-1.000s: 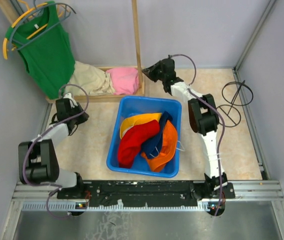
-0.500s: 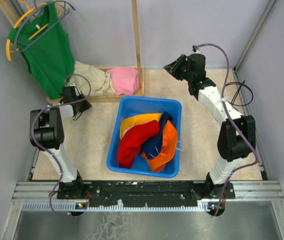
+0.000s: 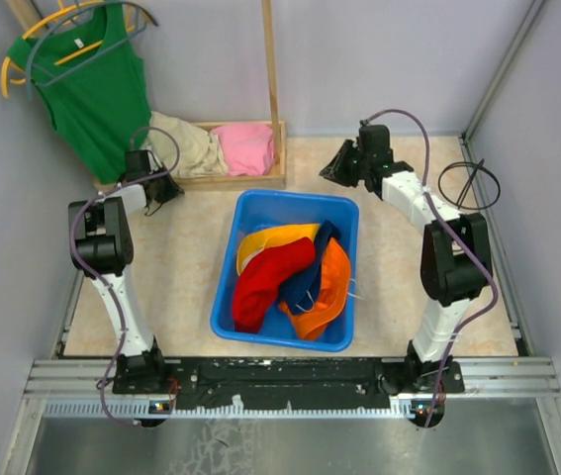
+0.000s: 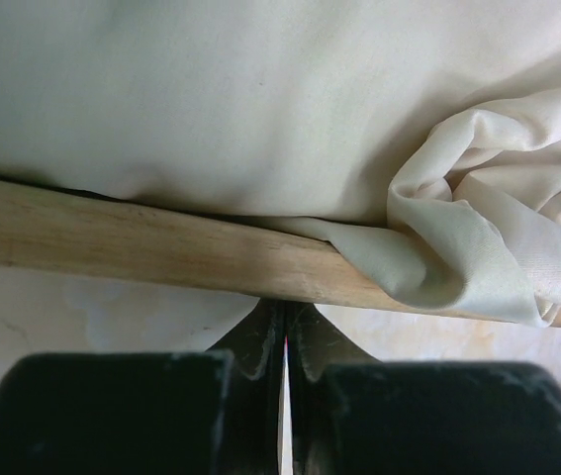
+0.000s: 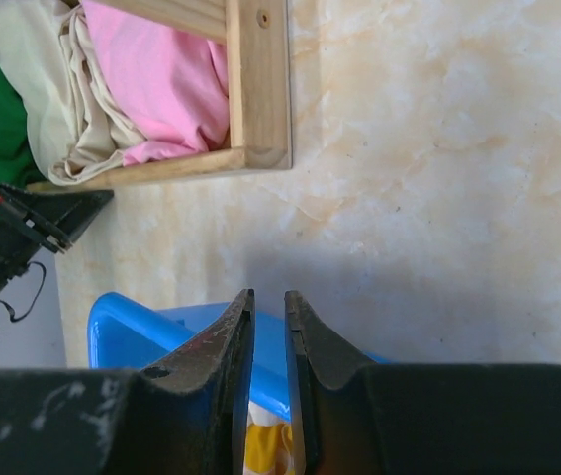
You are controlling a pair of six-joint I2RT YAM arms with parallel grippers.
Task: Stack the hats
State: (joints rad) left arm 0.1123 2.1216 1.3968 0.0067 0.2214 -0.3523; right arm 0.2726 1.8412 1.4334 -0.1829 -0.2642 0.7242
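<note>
Several hats lie heaped in a blue bin [image 3: 344, 213]: a red hat [image 3: 263, 285], a yellow-orange hat [image 3: 263, 239], a navy hat [image 3: 310, 274] and a bright orange hat [image 3: 329, 289]. My right gripper [image 3: 330, 171] hovers just beyond the bin's far right corner. In the right wrist view its jaws [image 5: 268, 297] stand a narrow gap apart with nothing between them, above the bin rim [image 5: 127, 332] and a strip of yellow hat [image 5: 265, 447]. My left gripper [image 3: 168, 188] is shut and empty, its tips [image 4: 285, 315] against the wooden rail [image 4: 112, 242] below beige cloth [image 4: 260, 99].
A wooden rack base [image 3: 231, 181] at the back left holds folded beige clothes [image 3: 186, 146] and pink clothes [image 3: 245, 146]. A green tank top [image 3: 97, 84] hangs on a hanger above them. A black wire stand [image 3: 468, 188] sits at the right, near the wall.
The left arm swung from the table's left side up to the rack's rail and its jaws closed. The right arm pulled away from the rack toward the bin's far corner and its jaws parted slightly. The tank top shifted.
</note>
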